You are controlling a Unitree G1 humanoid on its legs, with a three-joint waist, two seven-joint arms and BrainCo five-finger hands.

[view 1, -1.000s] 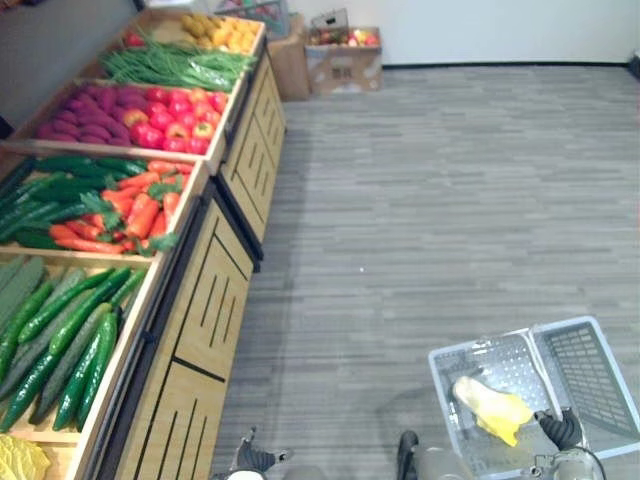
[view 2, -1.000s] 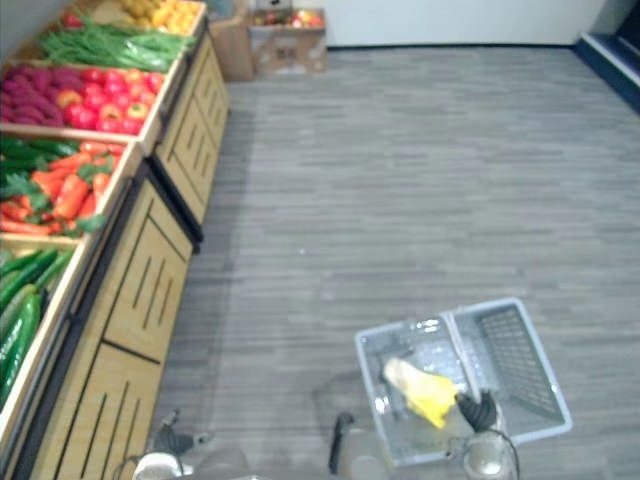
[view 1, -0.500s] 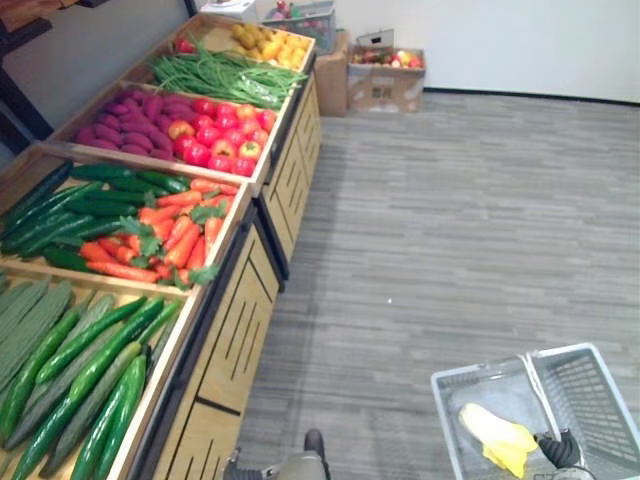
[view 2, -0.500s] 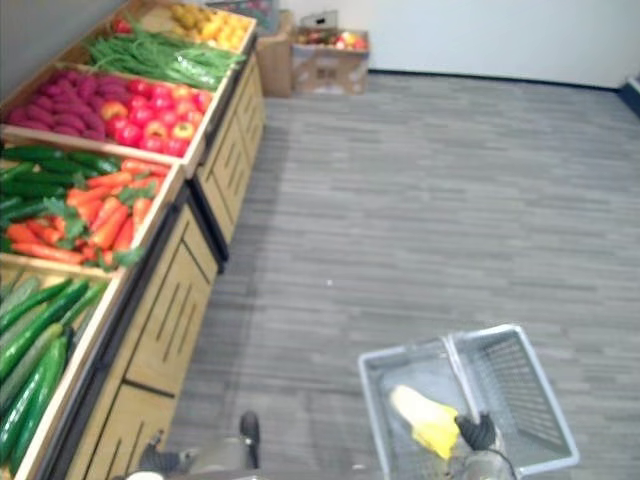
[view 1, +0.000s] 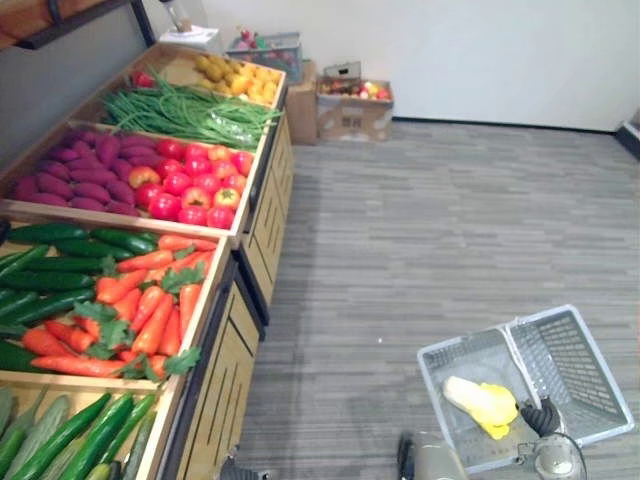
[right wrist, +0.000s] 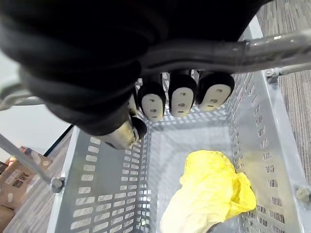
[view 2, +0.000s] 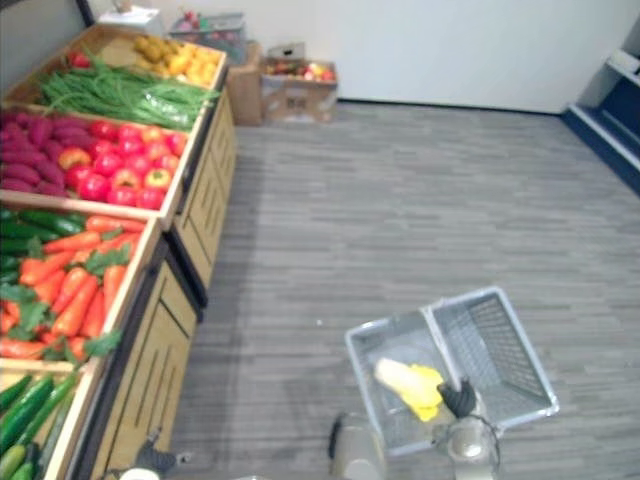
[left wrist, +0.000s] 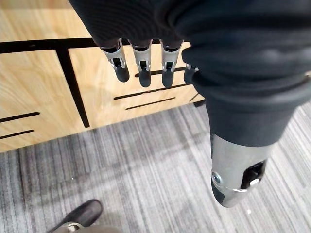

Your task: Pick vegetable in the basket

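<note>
1. Vegetable (right wrist: 209,194): a pale yellow leafy item lying on the bottom of the grey perforated basket (right wrist: 107,194), directly below your right hand (right wrist: 87,58).
2. Right-hand fingers (right wrist: 182,99): curled over the basket's wire handle (right wrist: 277,46) and closed round it. They do not touch the vegetable.
3. Basket position: in the head views the handle crosses the middle of the basket, and the vegetable sits in the part to your left of it. The basket is over the grey plank floor (view 1: 420,230), well apart from the produce.
4. Left-hand fingers (left wrist: 144,70): straight and hanging loose, with nothing in them. Your left hand (left wrist: 136,24) is low down in front of the slotted wooden front of the counter (left wrist: 43,97). You cannot tell from these views whether it touches the wood.
5. Counter contents, nearest to farthest:
   - long green cucumbers (view 1: 90,440) in the nearest compartment;
   - carrots (view 1: 150,310) beside darker cucumbers in the next;
   - red round produce (view 1: 195,185) next to purple tubers (view 1: 70,175);
   - green beans (view 1: 180,105);
   - yellow produce (view 1: 235,78).
6. Far end: a cardboard box (view 1: 352,108) of mixed produce stands on the floor against the wall, just beyond the counter.
</note>
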